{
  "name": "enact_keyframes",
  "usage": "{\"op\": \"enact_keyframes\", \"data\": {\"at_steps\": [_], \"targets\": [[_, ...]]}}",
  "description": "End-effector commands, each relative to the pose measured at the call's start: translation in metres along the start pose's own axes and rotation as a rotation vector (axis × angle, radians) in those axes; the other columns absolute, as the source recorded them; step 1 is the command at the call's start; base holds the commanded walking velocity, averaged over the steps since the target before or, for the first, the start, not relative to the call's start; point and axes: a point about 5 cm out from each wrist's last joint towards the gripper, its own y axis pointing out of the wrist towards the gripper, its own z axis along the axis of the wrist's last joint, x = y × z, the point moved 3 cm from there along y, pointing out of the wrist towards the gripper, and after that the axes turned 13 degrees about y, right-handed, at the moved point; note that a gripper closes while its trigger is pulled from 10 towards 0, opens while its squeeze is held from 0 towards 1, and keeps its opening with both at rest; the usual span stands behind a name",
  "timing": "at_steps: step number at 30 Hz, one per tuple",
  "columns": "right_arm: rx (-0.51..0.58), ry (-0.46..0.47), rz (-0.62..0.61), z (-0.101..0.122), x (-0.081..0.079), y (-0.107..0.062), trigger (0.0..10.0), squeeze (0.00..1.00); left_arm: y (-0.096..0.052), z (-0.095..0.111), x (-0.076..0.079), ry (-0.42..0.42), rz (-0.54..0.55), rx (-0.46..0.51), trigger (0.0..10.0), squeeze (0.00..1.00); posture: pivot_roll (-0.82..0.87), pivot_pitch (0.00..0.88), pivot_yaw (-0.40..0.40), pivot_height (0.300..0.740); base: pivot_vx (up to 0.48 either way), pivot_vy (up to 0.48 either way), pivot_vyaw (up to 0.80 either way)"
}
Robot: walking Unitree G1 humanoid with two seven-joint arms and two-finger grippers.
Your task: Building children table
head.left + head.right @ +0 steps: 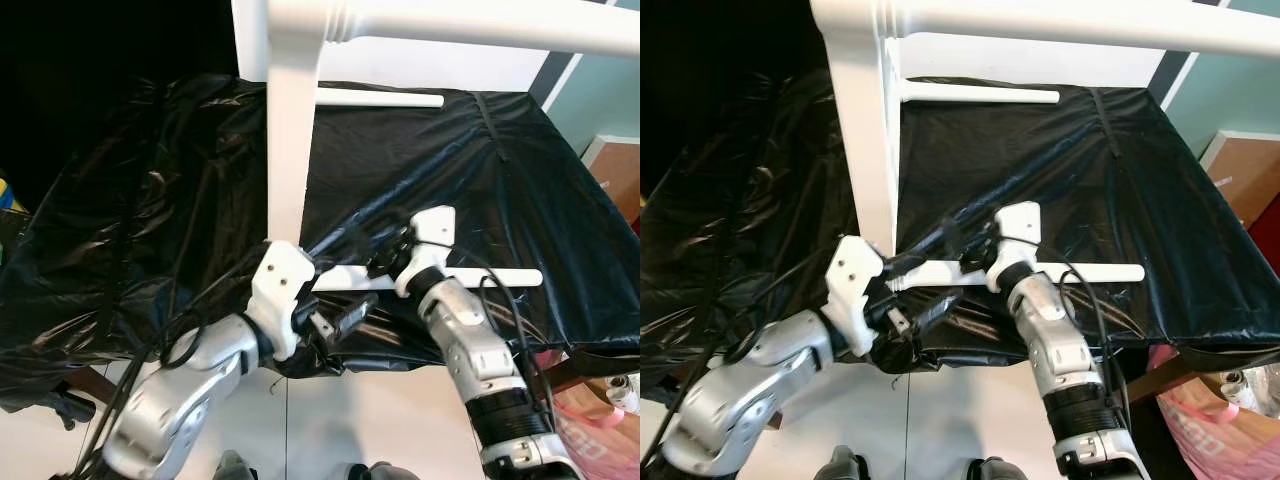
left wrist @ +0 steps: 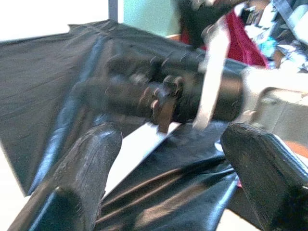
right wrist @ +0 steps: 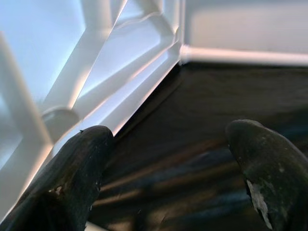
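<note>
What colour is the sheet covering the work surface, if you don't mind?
Black and glossy; the sheet shows best in the left eye view.

Head views were evenly bright and sharp, glare streaked the crinkled glossy black plastic sheet point(image 1: 420, 160), the white plastic table looked nearly blown out, left wrist view was smeared by motion blur, right wrist view was soft with blurred foreground fingertips point(image 3: 72, 178).

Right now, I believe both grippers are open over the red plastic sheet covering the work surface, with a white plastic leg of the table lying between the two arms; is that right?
Not quite: the plastic sheet is black, not red, as the left eye view shows. The rest holds: the left gripper and right gripper are open over it, and the white plastic leg of the table lies between the arms.
</note>
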Motion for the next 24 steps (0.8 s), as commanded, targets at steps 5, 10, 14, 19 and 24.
{"op": "enact_keyframes", "data": {"at_steps": [5,10,14,19,24], "targets": [[0.132,-0.082,-0.149,0.028,0.014,-0.003,10.0,0.0,0.037,-0.028,-0.023,-0.012,0.242,-0.091,10.0,0.0,0.05,0.109,-0.07,0.74,0.0,0.0,0.0],[0.146,-0.114,-0.178,0.028,0.008,-0.007,10.0,0.0,0.047,-0.041,-0.045,-0.023,0.389,-0.129,10.0,0.0,0.03,0.096,-0.058,0.74,0.0,0.0,0.0],[0.15,-0.152,-0.194,0.029,0.014,-0.011,10.0,0.0,0.029,-0.058,-0.07,0.015,0.498,-0.184,10.0,0.0,0.02,0.083,-0.046,0.74,0.0,0.0,0.0],[0.12,-0.16,-0.203,0.021,0.016,-0.018,10.0,0.0,0.009,-0.069,-0.082,0.03,0.543,-0.204,10.0,0.0,0.02,0.078,-0.044,0.74,0.0,0.0,0.0],[0.143,-0.246,-0.181,0.023,0.009,-0.025,10.0,0.0,0.036,-0.051,-0.041,-0.006,0.372,-0.104,10.0,0.0,0.03,0.077,-0.043,0.74,0.0,0.0,0.0]]}}
